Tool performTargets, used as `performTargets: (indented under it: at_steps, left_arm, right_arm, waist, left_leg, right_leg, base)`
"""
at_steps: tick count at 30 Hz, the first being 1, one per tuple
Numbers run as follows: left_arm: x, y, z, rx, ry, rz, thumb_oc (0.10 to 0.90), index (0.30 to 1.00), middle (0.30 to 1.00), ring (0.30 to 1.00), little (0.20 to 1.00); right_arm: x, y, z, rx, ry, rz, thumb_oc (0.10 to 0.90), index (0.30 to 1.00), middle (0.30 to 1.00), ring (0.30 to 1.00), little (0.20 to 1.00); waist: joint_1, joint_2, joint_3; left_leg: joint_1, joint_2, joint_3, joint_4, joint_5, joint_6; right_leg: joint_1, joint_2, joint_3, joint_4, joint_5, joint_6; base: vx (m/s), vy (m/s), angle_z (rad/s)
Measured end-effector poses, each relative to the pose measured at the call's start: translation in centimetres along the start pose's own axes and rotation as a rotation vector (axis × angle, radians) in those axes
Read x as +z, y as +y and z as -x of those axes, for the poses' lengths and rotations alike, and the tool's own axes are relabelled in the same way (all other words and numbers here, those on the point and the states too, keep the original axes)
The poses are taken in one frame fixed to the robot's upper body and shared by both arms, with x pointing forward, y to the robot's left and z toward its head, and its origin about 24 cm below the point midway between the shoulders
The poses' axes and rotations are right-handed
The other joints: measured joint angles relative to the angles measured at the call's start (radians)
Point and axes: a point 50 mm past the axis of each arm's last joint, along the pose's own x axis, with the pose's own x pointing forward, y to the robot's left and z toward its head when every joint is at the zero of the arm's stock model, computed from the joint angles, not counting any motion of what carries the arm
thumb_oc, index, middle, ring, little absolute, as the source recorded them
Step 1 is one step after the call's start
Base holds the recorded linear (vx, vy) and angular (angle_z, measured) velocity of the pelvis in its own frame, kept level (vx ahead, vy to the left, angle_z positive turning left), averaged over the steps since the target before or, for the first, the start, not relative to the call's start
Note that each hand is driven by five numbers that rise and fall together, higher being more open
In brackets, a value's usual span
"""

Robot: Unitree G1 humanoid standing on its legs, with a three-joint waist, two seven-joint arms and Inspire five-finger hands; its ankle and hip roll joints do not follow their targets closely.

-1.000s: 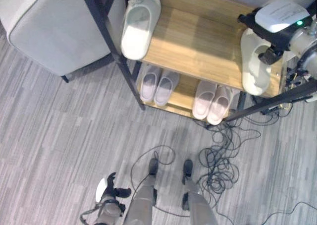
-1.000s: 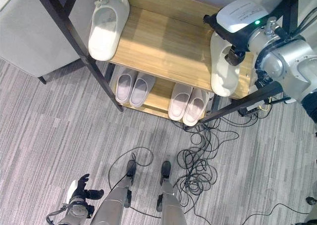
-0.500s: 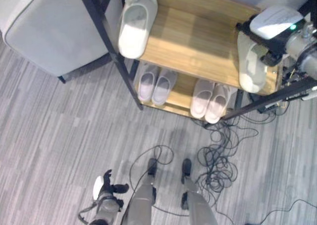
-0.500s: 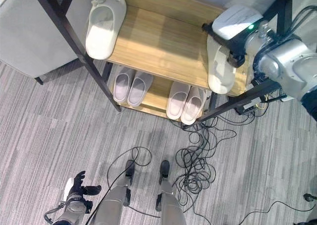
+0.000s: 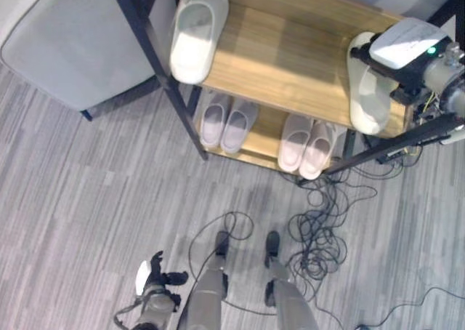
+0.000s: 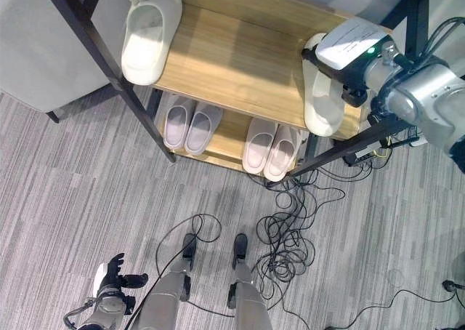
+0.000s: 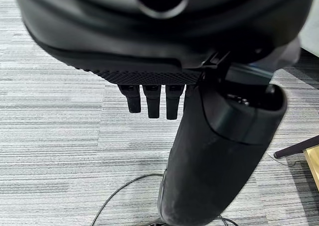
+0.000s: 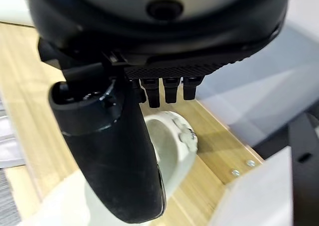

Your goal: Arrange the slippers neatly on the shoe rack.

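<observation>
Right wrist view, cream slipper (image 8: 169,146), closed-toed, ornamented

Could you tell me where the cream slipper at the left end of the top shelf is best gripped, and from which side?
The left cream slipper lies sole down on the top shelf, heel overhanging the front edge, the closed toe towards the back. I would probably pinch the open heel rim from the front and above, since the rack post crowds its left side.

One slipper (image 5: 194,30) lies at each end of the rack's top shelf (image 5: 290,50), two pairs (image 5: 229,123) below.
</observation>
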Motion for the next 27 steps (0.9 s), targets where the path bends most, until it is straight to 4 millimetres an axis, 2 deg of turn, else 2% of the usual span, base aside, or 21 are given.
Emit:
performTargets:
  at_steps: [8, 20, 21, 22, 24, 27]
  left_arm:
    - [0.0, -0.1, 0.0, -0.002, 0.0, 0.0, 0.8, 0.9, 0.9, 0.9, 0.9]
    - [0.6, -0.7, 0.1, -0.025, -0.032, -0.031, 0.8, 0.9, 0.9, 0.9, 0.9]
    - [0.8, -0.7, 0.1, -0.023, -0.04, -0.035, 0.8, 0.9, 0.9, 0.9, 0.9]
    - [1.1, -0.7, 0.0, -0.018, -0.049, -0.032, 0.8, 0.9, 0.9, 0.9, 0.9]
    - [1.3, -0.8, 0.0, -0.007, -0.055, -0.029, 0.8, 0.9, 0.9, 0.9, 0.9]
    - [1.7, -0.7, -0.1, -0.001, -0.065, -0.025, 0.8, 0.9, 0.9, 0.9, 0.9]
  right_arm:
    - [-0.8, -0.2, 0.1, -0.031, 0.037, -0.006, 0.8, 0.9, 0.9, 0.9, 0.9]
    - [-1.7, -1.5, 0.3, -0.158, 0.091, -0.025, 0.8, 0.9, 0.9, 0.9, 0.9]
    - [-2.1, -1.6, 0.3, -0.174, 0.112, -0.032, 0.653, 0.679, 0.679, 0.679, 0.679]
    - [-2.7, -1.9, 0.5, -0.201, 0.144, -0.047, 0.557, 0.535, 0.535, 0.535, 0.535]
    - [-3.1, -2.3, 0.6, -0.233, 0.178, -0.061, 0.4, 0.3, 0.3, 0.3, 0.3]
    - [-3.2, -2.3, 0.6, -0.237, 0.185, -0.061, 0.4, 0.3, 0.3, 0.3, 0.3]
  waist:
    - [0.012, 0.001, 0.0]
    - [0.025, 0.001, 0.0]
    - [0.026, 0.001, -0.001]
    - [0.026, 0.001, -0.001]
    - [0.026, 0.001, -0.001]
    - [0.026, 0.002, -0.001]
  left_leg:
    - [-0.025, 0.001, 0.01, 0.001, 0.0, 0.0]
    - [-0.052, 0.001, 0.013, 0.002, 0.002, 0.003]
    - [-0.054, 0.0, 0.011, 0.002, 0.003, 0.004]
    - [-0.058, 0.0, 0.009, 0.002, 0.004, 0.005]
    - [-0.06, 0.0, 0.008, 0.002, 0.006, 0.006]
    - [-0.061, -0.001, 0.002, 0.002, 0.007, 0.006]
  right_leg:
    - [-0.027, -0.001, 0.001, 0.0, 0.002, -0.002]
    - [-0.053, -0.002, 0.002, 0.0, 0.009, -0.002]
    - [-0.054, -0.002, 0.0, 0.0, 0.009, -0.002]
    - [-0.057, -0.002, -0.001, 0.0, 0.009, -0.002]
    - [-0.06, -0.002, -0.003, 0.0, 0.009, -0.002]
    - [-0.06, -0.002, -0.005, 0.0, 0.01, -0.004]
  base:
    - [0.03, -0.012, -0.02]
    - [0.02, 0.002, -0.01]
    - [0.0, 0.0, 0.0]
    - [0.0, 0.008, 0.04]
    - [0.0, 0.005, 0.02]
    - [0.0, 0.002, 0.01]
